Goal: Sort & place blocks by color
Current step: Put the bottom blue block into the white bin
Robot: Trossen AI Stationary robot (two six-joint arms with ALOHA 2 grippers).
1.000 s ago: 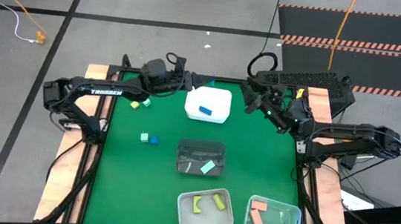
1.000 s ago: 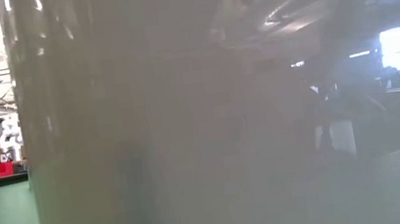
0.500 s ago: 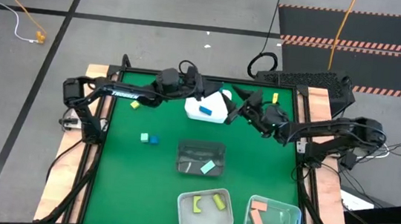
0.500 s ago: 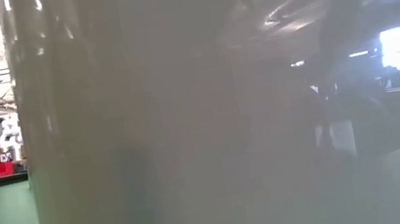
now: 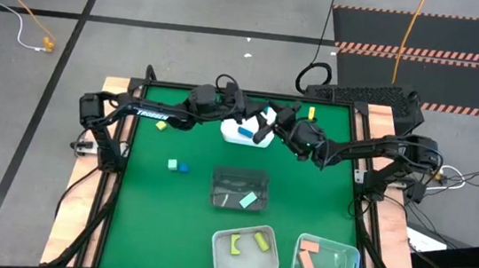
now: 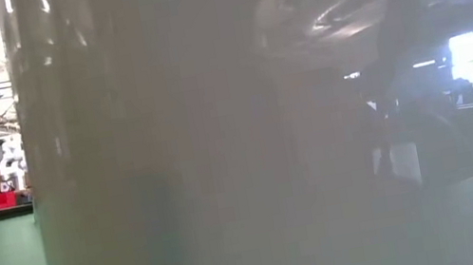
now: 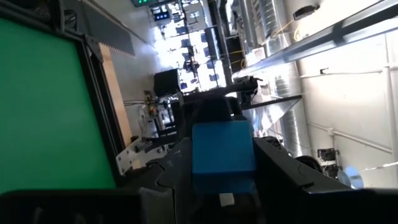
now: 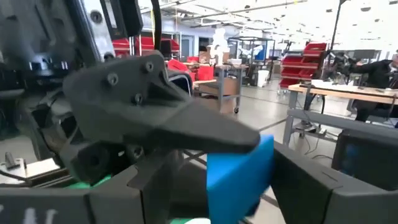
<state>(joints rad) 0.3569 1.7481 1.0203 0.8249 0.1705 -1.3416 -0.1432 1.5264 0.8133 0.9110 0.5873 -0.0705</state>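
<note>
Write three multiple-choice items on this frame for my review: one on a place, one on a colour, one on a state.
1. The left gripper is:
A. over the white tub
B. over the dark tub
C. off the table

2. The blocks in the near right tub are:
A. blue
B. yellow
C. salmon pink

3. The left gripper is:
A. open and empty
B. shut on a blue block
C. shut on a yellow block

Key:
1 A, the high view shows it above the white tub.
2 C, only pink bars lie there.
3 B, the left wrist view shows the block between its fingers.
</note>
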